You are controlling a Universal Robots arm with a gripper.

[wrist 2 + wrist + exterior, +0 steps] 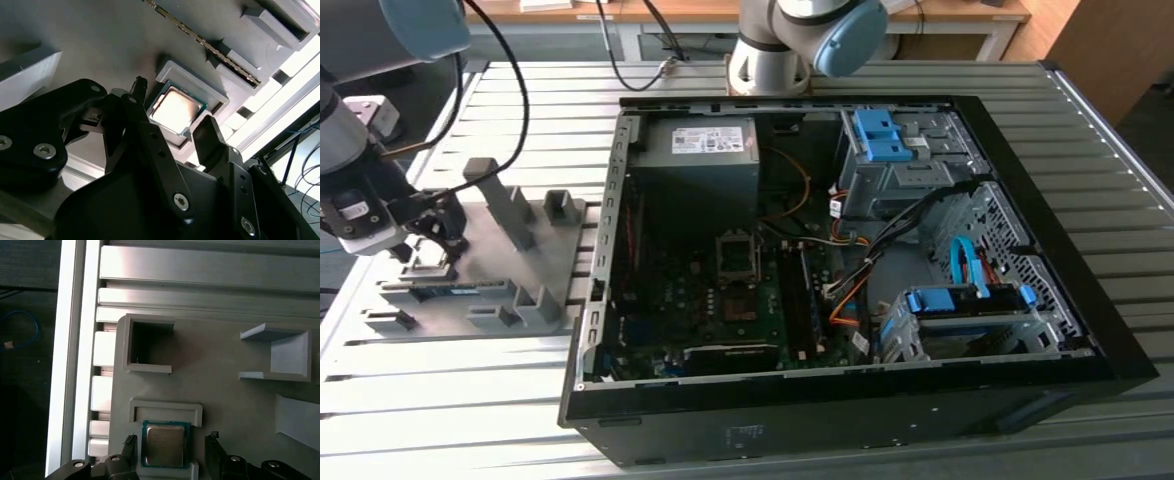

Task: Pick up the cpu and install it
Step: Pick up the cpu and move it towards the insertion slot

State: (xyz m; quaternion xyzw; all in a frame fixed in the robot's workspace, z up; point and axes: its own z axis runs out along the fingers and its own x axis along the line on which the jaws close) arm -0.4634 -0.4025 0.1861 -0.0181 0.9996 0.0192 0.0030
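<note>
Body: silver-grey tubular arm (767,50) with rounded joint housings; light-blue round joint caps (847,35) on ends. Pale grey wrist block (354,215) carries small label. Thin black cables (519,100) loop beside arm. At tip, matte black two-finger gripper (175,107): angular plate-like links, tapered black fingers (210,142). Silver socket-head screws (181,201) dot black housing, several per link.

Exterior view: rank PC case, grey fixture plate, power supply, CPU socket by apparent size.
1. PC case, by far the largest
2. grey fixture plate
3. power supply, a bit smaller than the plate, but it sits farther back, so the true order is unsure
4. CPU socket, clearly smallest
</note>
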